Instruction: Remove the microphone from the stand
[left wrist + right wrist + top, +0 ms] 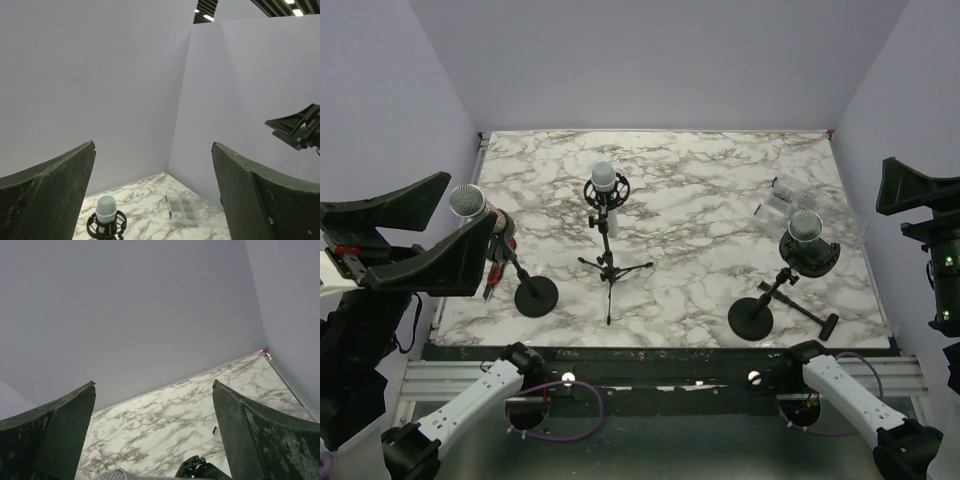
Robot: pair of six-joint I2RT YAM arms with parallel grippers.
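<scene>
Three microphones stand on the marble table [700,200]. The left microphone [467,200] has a silver grille and leans on a stand with a round base [535,296]. A middle microphone [604,178] [106,209] sits in a shock mount on a tripod [610,268]. The right microphone [805,226] sits in a shock mount [200,467] on a round-base stand [752,318]. My left gripper [153,144] hangs open, raised at the table's left edge, with nothing between its fingers [430,262]. My right gripper [153,385] is open too, raised at the right edge, well to the right of the right microphone.
A clear plastic box [780,200] [185,212] lies at the back right. A black bar [812,313] lies beside the right stand's base. Plain walls close in the table on three sides.
</scene>
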